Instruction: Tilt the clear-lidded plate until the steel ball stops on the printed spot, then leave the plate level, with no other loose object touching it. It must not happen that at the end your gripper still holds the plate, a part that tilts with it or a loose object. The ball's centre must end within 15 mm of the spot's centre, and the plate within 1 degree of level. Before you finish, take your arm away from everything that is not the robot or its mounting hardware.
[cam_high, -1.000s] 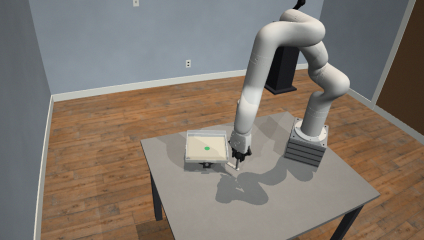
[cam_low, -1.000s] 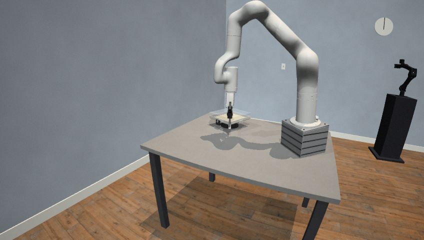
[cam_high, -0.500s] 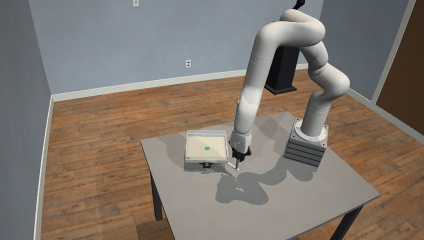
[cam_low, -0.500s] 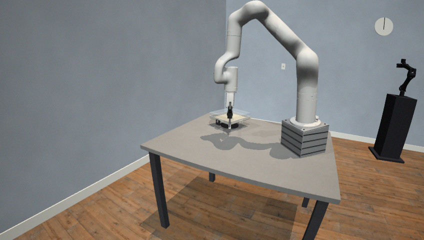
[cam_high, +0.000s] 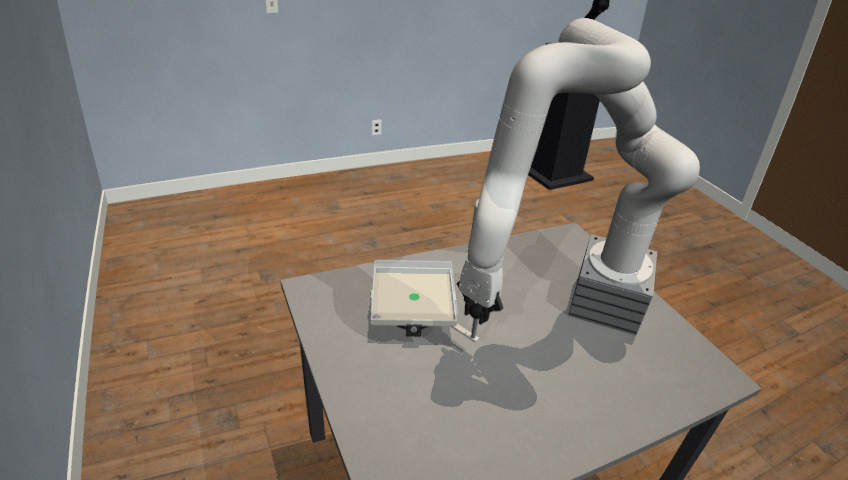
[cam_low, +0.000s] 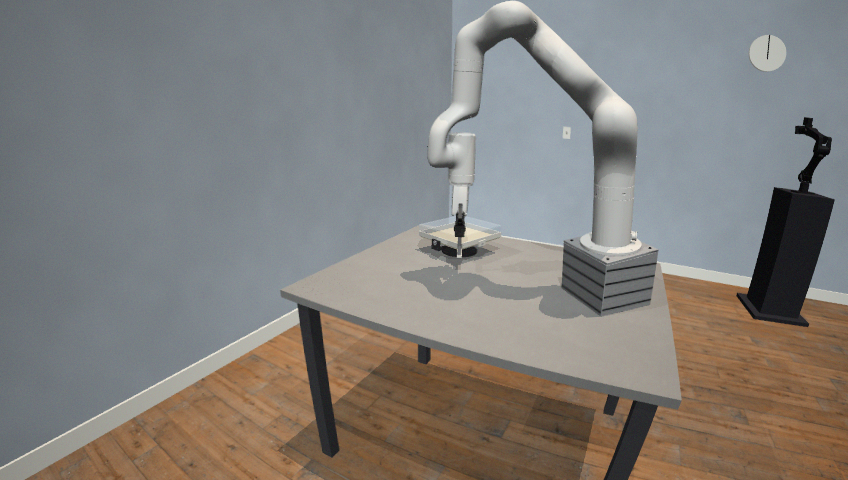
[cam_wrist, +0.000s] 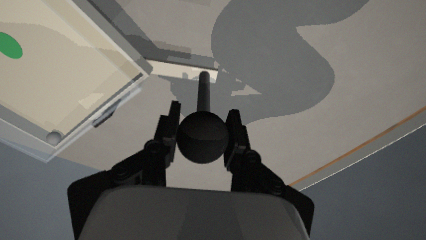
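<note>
The clear-lidded plate (cam_high: 392, 290) (cam_low: 483, 233) (cam_wrist: 65, 80) sits on a small black pivot (cam_high: 412, 330) near the table's far left corner. Its green spot (cam_high: 414, 296) (cam_wrist: 10, 45) is near the middle. The steel ball (cam_wrist: 53, 137) rests in a plate corner, far from the spot. A thin upright handle rod (cam_high: 474, 330) (cam_wrist: 203, 92) with a dark round knob (cam_wrist: 201, 137) stands on a white tab (cam_wrist: 180, 70) at the plate's corner. My gripper (cam_high: 474, 319) (cam_low: 458, 228) (cam_wrist: 203, 117) is shut on the knob, one finger on each side.
The arm's stepped grey base (cam_high: 615, 291) (cam_low: 609, 273) stands on the table to the right. The table edge (cam_wrist: 350, 155) runs close behind the gripper in the wrist view. A black pedestal (cam_high: 562, 148) (cam_low: 785, 255) stands on the floor, away from the table.
</note>
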